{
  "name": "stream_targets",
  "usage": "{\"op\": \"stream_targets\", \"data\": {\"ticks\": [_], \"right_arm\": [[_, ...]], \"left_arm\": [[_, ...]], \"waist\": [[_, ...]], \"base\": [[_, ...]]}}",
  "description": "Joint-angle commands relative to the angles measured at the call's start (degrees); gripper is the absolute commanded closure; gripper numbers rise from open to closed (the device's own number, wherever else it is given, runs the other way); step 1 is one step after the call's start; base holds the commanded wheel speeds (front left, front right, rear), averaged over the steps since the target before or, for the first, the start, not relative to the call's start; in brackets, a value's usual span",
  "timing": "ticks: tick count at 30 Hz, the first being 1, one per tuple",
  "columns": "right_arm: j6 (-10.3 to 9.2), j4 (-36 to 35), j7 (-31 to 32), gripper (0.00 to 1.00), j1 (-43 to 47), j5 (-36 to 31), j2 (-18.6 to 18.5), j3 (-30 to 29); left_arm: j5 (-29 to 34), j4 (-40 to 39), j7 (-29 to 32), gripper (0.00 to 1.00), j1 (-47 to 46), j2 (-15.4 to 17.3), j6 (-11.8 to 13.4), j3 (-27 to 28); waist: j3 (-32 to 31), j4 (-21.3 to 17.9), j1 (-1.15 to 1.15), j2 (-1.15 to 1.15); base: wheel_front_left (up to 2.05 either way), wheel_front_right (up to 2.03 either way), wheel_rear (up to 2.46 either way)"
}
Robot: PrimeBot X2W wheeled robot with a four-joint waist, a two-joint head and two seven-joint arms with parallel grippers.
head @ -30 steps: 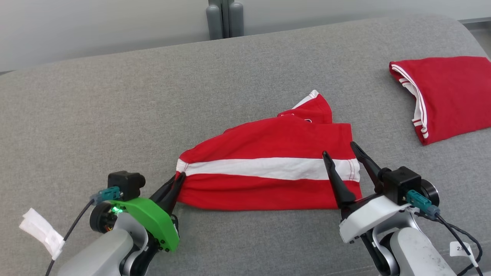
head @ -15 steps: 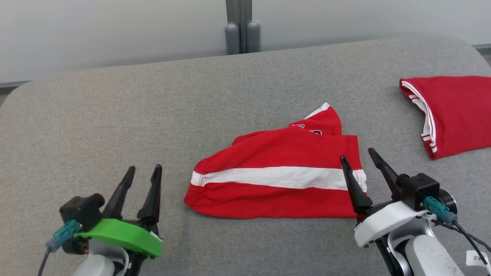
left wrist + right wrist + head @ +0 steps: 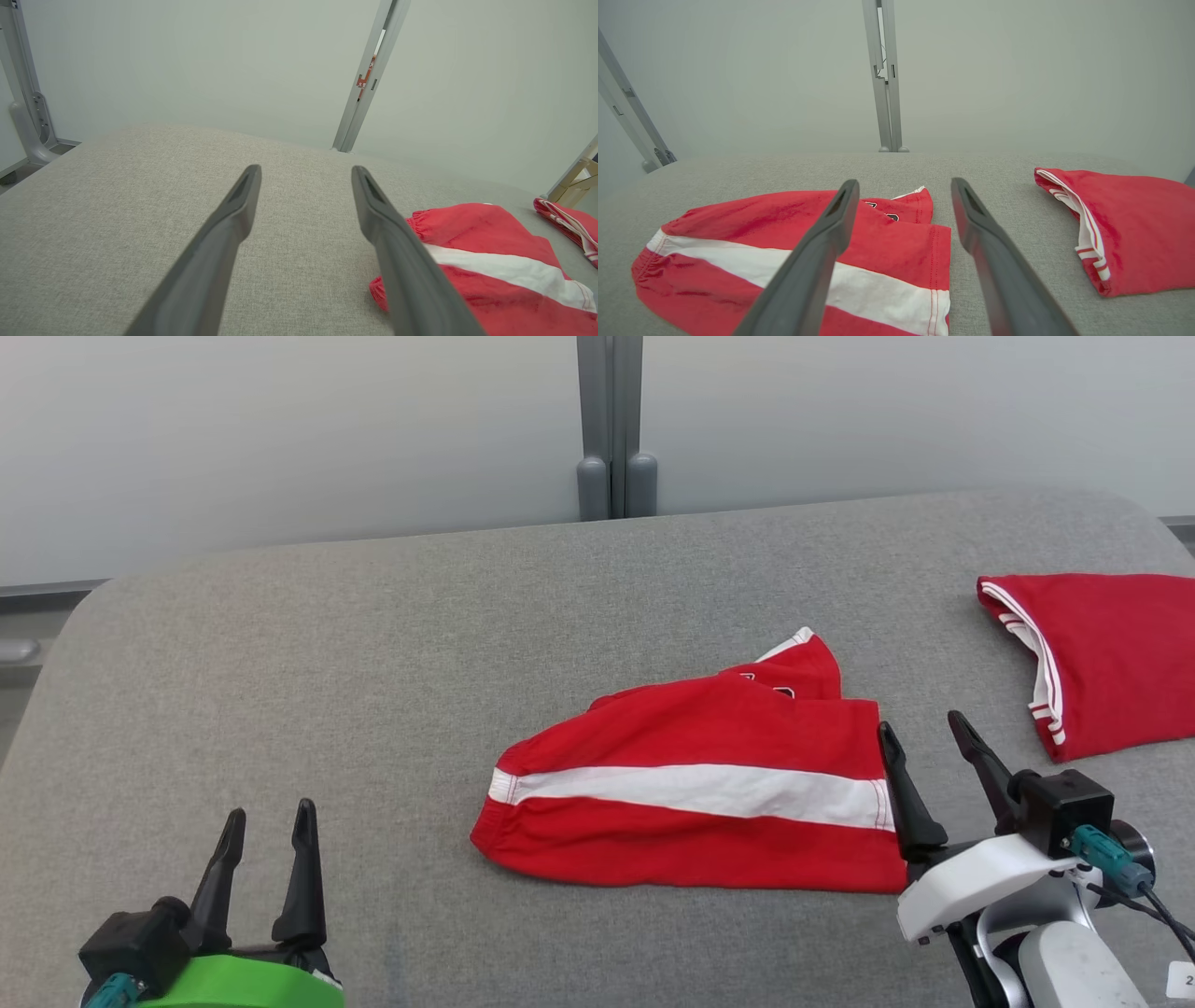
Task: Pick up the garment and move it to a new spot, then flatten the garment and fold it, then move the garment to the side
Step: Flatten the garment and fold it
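- The red shorts (image 3: 691,793), with a white stripe down the side, are laid out in what looks like a folded state in the middle of the grey padded surface (image 3: 373,663). A second folded red garment (image 3: 1102,653) is parked well apart at the far right.
- Both grippers are spread wide with nothing pinched. The left gripper (image 3: 269,810) is hung back at the lower left, well clear of the cloth. The right gripper (image 3: 921,723) is sat just beside the stitched hem (image 3: 878,803); whether a finger is actually touching it can't be told.
- Handling-wise, a light, soft, floppy jersey knit is expected. No stiffness at all, so the fold will probably be lost if it's lifted from one point only.
- Nothing fragile or slippery here, though drag on the textured surface should be counted on.
- Best bet for a hold: the gathered elastic waistband (image 3: 499,789) at one end and the hem at the other, pinched through all layers together, so the bundle can be carried flat.
- A loose flap (image 3: 803,667) is poking out at the back and could be snagged.
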Motion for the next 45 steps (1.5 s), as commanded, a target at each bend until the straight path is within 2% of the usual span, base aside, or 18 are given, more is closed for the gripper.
{"op": "stream_targets", "data": {"ticks": [1,11,25,31,35,40,45], "right_arm": [[-0.09,0.3,-0.4,0.00,0.5,0.3,0.4,0.3],[-0.10,1.5,-0.6,0.00,0.1,0.7,0.9,1.4],[-0.09,1.6,-0.7,0.00,-0.9,0.7,0.6,2.5],[-0.09,3.3,6.1,0.00,-0.9,3.1,1.3,-0.6],[-0.09,4.6,12.2,0.00,-1.8,3.7,1.2,-2.5],[-0.09,4.9,16.4,0.00,-2.9,4.4,1.8,-2.9],[-0.09,6.5,19.8,0.00,-4.4,6.1,2.7,-2.9]], "left_arm": [[1.1,0.6,-0.1,0.00,1.3,-0.2,-0.5,0.5],[2.2,2.1,-0.1,0.00,2.1,-1.7,-2.1,3.3],[2.9,5.3,0.4,0.00,-0.4,-1.2,-3.3,-0.4],[3.4,7.1,3.9,0.00,-5.6,-0.9,-3.6,-5.0],[1.8,9.0,9.5,0.00,-10.7,-2.3,-3.7,-10.7],[-1.7,12.6,16.1,0.00,-16.1,-3.7,-3.8,-15.6],[-2.8,17.4,19.3,0.00,-19.7,-3.8,-3.5,-16.4]], "waist": [[-0.4,0.3,0.00,0.00],[-0.2,0.1,0.00,0.00],[0.4,-0.4,0.00,0.00],[1.8,-0.5,0.00,0.00],[3.2,-0.9,0.00,0.00],[4.6,-2.1,0.00,0.00],[5.7,-3.8,0.00,0.00]], "base": [[0.00,0.00,0.00],[0.00,0.00,0.00],[0.00,0.00,0.00],[0.00,0.00,0.00],[0.00,0.00,0.00],[0.00,0.00,0.00],[0.00,0.00,0.00]]}}
